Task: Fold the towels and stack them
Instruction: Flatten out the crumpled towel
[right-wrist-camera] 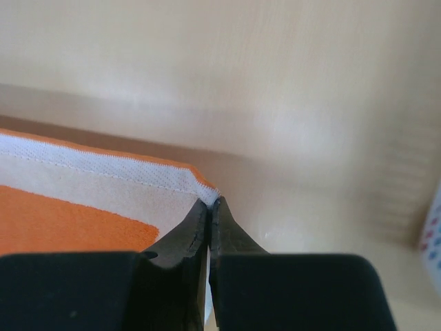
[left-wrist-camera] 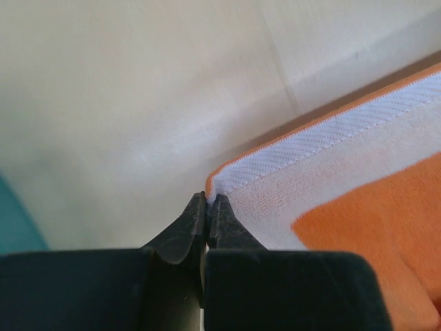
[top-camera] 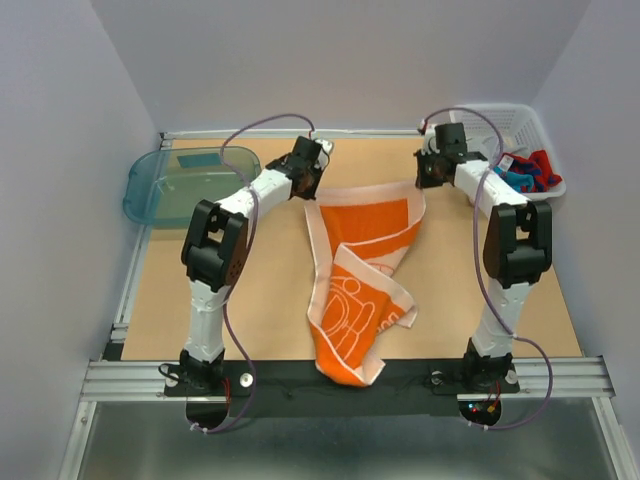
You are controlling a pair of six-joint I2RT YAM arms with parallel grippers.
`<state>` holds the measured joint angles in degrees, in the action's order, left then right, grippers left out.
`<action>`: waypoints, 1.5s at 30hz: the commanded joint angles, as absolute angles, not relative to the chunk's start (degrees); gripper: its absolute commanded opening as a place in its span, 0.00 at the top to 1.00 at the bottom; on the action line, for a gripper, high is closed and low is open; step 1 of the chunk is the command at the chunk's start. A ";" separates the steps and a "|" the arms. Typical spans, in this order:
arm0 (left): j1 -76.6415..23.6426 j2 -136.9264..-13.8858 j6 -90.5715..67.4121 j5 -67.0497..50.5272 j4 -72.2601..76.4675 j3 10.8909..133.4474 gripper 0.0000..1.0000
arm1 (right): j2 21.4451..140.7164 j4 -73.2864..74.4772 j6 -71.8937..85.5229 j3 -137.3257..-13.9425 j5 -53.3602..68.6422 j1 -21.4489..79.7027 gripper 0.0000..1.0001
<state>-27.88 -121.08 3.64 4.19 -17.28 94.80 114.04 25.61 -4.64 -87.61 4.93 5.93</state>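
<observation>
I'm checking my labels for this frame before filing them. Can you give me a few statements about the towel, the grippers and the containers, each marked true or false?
1. The left gripper is shut on a corner of the orange towel. True.
2. The right gripper hangs open and holds nothing. False: its jaws are shut on the towel's other far corner.
3. The orange towel lies neatly folded in the teal tray. False: it lies rumpled on the table, outside the tray.
4. The white basket holds red and blue cloth. True.
</observation>
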 commanded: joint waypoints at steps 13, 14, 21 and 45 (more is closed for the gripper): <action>-27.07 -96.08 7.82 11.60 -16.88 126.91 1.00 | 99.15 23.29 -4.74 -122.77 2.29 5.54 0.99; -27.16 -95.02 8.08 11.34 -16.61 127.00 1.00 | 98.44 23.20 -4.92 -123.22 2.02 5.62 1.00; -28.03 -85.62 8.79 5.55 -16.61 124.72 1.00 | 89.40 23.20 -7.12 -122.09 4.56 5.63 1.00; -32.34 -72.59 7.29 5.85 -12.57 126.65 1.00 | 78.11 20.75 -8.61 -130.16 10.55 5.63 1.00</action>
